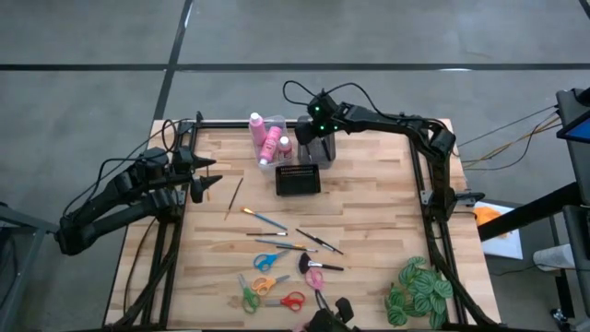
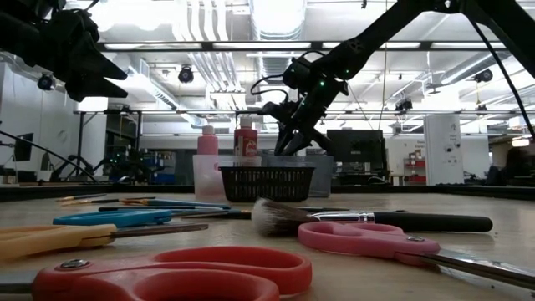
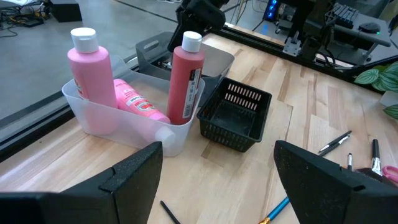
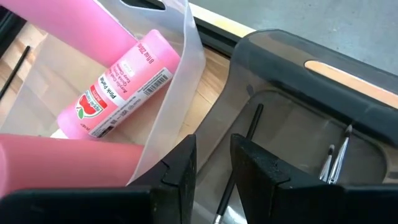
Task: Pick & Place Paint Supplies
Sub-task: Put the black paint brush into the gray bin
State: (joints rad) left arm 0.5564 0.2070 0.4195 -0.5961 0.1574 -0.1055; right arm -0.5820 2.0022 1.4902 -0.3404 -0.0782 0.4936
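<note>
Three pink bottles with white caps sit in a clear bin at the far edge: two upright, one lying. My right gripper hangs over the grey bin beside it, fingers pointing down and narrowly open. A thin black brush leans inside that bin below the fingers, next to two more brushes. My left gripper is open above the table's left side. Brushes and scissors lie flat on the wood.
An empty black basket stands near the bins. A wooden-handled brush lies close to my left gripper. A green leafy plant sits at the near right corner. A fluffy brush and pink scissors lie near the front.
</note>
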